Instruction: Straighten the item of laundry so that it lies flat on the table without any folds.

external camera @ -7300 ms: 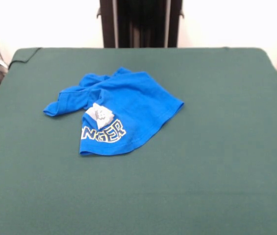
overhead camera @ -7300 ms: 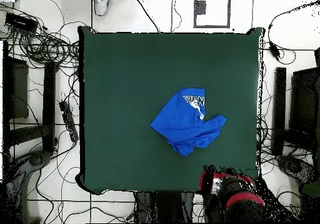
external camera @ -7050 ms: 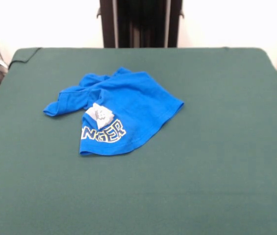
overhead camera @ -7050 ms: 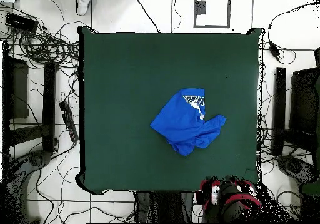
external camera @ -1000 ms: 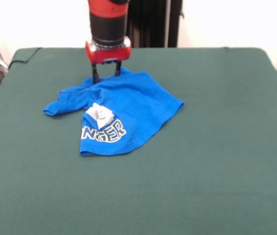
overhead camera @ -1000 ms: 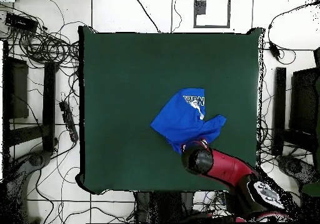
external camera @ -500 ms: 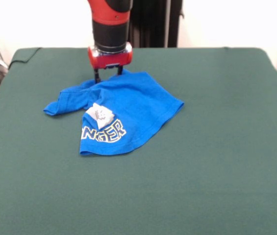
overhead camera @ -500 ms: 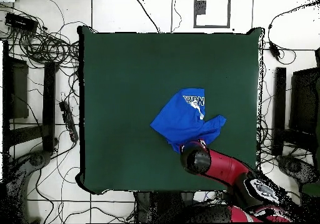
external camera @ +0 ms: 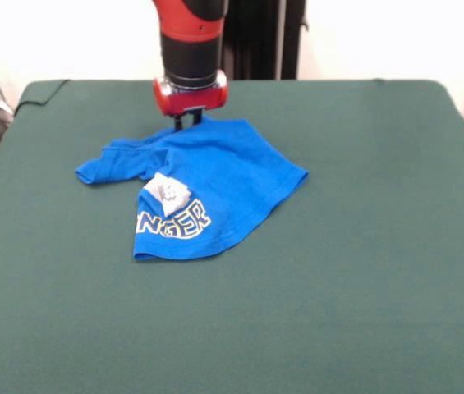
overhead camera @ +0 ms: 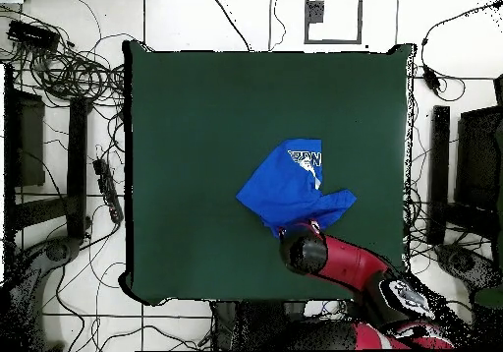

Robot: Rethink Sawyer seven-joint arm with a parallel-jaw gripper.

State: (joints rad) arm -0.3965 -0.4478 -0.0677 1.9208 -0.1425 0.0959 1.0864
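Observation:
The bright blue T-shirt [external camera: 232,172] lies crumpled left of the middle of the dark green table [external camera: 363,246]. Its white-and-grey graphic [external camera: 167,190] and white block letters [external camera: 174,222] face the camera, and a sleeve sticks out to the left. My gripper [external camera: 186,124] stands at the shirt's far edge, fingers closed together on a bunch of the blue cloth. In the overhead view the shirt [overhead camera: 285,183] lies right of the table's [overhead camera: 196,122] middle. There the red wrist [overhead camera: 303,251] covers the shirt's bottom edge and hides the fingers.
The black pedestal [external camera: 252,37] stands behind the table's far edge. The red arm [overhead camera: 368,274] reaches in over the table's bottom right part. Cables [overhead camera: 69,73] and dark stands [overhead camera: 44,161] lie on the floor around the table.
The gripper's fingers, apart a second ago, have closed on the shirt's far edge. The wrist has shifted slightly right, and the bunched far edge and sleeve have shifted a little.

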